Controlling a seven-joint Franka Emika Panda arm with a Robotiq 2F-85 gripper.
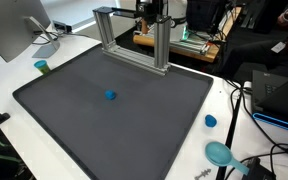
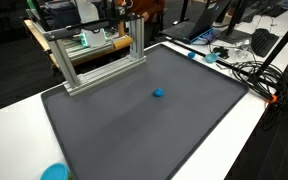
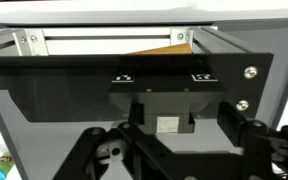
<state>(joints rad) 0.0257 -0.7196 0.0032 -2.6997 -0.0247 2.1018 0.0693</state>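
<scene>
A small blue object (image 1: 110, 96) lies alone near the middle of the dark grey mat (image 1: 74, 120); it also shows in the other exterior view (image 2: 158, 94). My gripper (image 1: 155, 12) hangs high at the back of the table, above the aluminium frame (image 1: 134, 45), far from the blue object. It is partly cut off at the top in both exterior views (image 2: 126, 10). In the wrist view the gripper (image 3: 170, 160) fills the lower half; its finger links are spread apart with a black block between them. The frame (image 3: 104, 40) and the mat (image 3: 44, 110) lie beyond it.
A green cup (image 1: 42, 67) and a monitor (image 1: 14, 30) stand at one side of the mat. A small blue lump (image 1: 211, 121) and a teal scoop (image 1: 219, 153) lie on the white table. Cables and electronics (image 2: 246, 68) crowd the table's edge.
</scene>
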